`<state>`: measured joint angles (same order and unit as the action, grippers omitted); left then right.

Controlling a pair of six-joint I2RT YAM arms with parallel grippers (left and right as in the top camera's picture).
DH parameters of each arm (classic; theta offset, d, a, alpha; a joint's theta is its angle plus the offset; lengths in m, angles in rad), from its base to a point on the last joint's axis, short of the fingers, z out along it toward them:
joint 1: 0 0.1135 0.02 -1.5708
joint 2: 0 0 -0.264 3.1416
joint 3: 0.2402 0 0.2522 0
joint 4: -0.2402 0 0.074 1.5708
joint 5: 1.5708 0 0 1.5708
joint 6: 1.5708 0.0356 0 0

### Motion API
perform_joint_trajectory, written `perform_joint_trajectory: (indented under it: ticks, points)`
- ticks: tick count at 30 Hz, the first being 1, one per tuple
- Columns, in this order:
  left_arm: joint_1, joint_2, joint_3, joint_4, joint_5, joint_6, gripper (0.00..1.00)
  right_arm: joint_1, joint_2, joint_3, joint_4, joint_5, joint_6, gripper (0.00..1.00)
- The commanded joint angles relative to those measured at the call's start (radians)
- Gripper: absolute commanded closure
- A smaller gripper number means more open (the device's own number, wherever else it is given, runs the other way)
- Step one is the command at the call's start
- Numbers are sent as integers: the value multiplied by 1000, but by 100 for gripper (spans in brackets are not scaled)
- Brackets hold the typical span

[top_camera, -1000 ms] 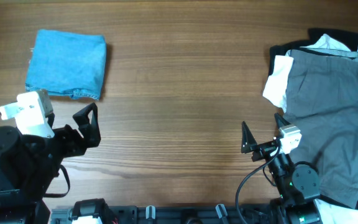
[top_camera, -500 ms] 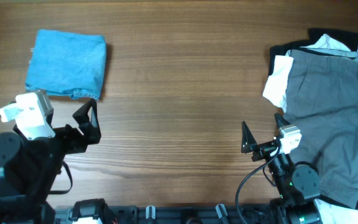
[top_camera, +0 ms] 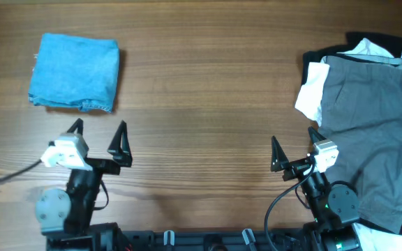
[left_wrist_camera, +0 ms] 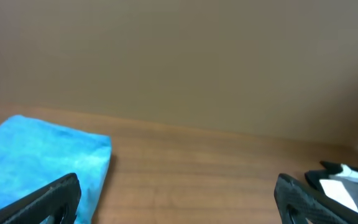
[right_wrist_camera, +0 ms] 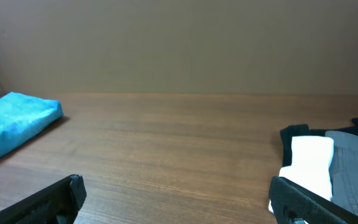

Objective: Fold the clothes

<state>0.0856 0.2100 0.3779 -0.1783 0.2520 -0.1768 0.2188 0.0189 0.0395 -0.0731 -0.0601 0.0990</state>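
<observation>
The light-blue jeans [top_camera: 74, 72] lie folded into a neat square at the far left of the table, also showing in the left wrist view [left_wrist_camera: 36, 158] and the right wrist view [right_wrist_camera: 17, 124]. At the far right, grey trousers [top_camera: 375, 125] are spread flat over a white garment [top_camera: 313, 87] and a black garment [top_camera: 375, 38]. My left gripper [top_camera: 98, 127] stands open just in front of the jeans, apart from them. The right gripper [top_camera: 293, 138] is open too, just left of the grey trousers, with nothing between its fingers [right_wrist_camera: 48, 202].
Bare wooden table [top_camera: 208, 90] stretches between the folded jeans and the pile. The white garment [right_wrist_camera: 312, 162] and grey trousers [right_wrist_camera: 353, 168] sit close beside my right finger. A plain brown wall stands beyond the table's far edge.
The left arm has swung from a turned, raised pose to a slightly lower one, still well above the table, its open gripper now pointing at the jeans. The right arm has not moved.
</observation>
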Motion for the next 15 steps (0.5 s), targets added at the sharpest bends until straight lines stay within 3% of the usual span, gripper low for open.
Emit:
perform_joint_trajectory:
  ticks: [1, 9, 15]
  points:
    - [-5, -88, -124, 78, 8, 13, 0, -5, -15, -1, 5, -16, -14, 0]
    - [-4, -192, -250, 132, -4, 13, 0, -5, -15, -1, 5, -16, -14, 0]
    - [-5, -207, -344, 260, -18, 13, 0, -5, -15, -1, 5, -16, -14, 0]
